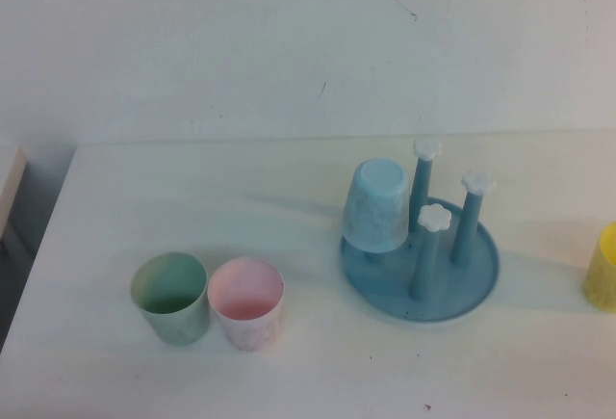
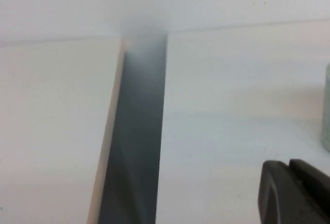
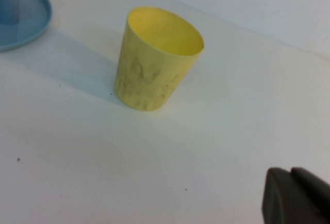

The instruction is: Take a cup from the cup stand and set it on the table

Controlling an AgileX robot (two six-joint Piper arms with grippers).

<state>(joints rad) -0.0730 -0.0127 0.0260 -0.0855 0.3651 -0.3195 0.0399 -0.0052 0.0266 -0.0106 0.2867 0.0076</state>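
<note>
The pale yellow cup (image 1: 603, 267) stands upright on the white table (image 1: 318, 361) at the far right edge of the high view, apart from the blue cup stand (image 1: 385, 289). In the right wrist view the cup (image 3: 154, 62) stands mouth up, with the stand's rim (image 3: 36, 15) beside it. My right gripper (image 3: 291, 175) is shut and empty, low over the table, a short way from the cup. My left gripper (image 2: 289, 170) is shut and empty over the table's left part. Neither arm shows in the high view.
A light blue cup (image 1: 376, 205) hangs upside down on one peg of the stand; three white-capped pegs (image 1: 435, 219) are bare. A green cup (image 1: 171, 298) and a pink cup (image 1: 247, 302) stand upright at front left. A dark gap (image 2: 136, 131) marks the table's left edge.
</note>
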